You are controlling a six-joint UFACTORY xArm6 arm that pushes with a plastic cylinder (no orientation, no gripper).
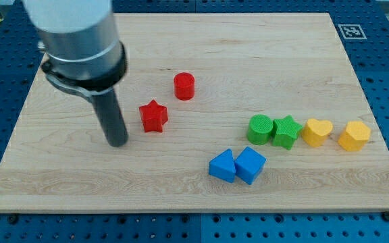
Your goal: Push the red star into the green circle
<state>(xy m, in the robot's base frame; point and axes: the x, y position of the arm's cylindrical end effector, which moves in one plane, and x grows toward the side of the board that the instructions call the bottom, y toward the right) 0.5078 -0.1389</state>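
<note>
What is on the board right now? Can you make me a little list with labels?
my tip: at the view's left, just left of the red star, not touching it
red star: left of the board's middle
red cylinder: up and right of the red star
green circle: at the right, touching the green star
green star: between green circle and yellow heart
yellow heart: right of green star
yellow hexagon: farthest right
blue blocks: two, side by side, lower middle

My tip (117,142) just left of the red star (154,115) — green circle (259,129) well right.
</note>
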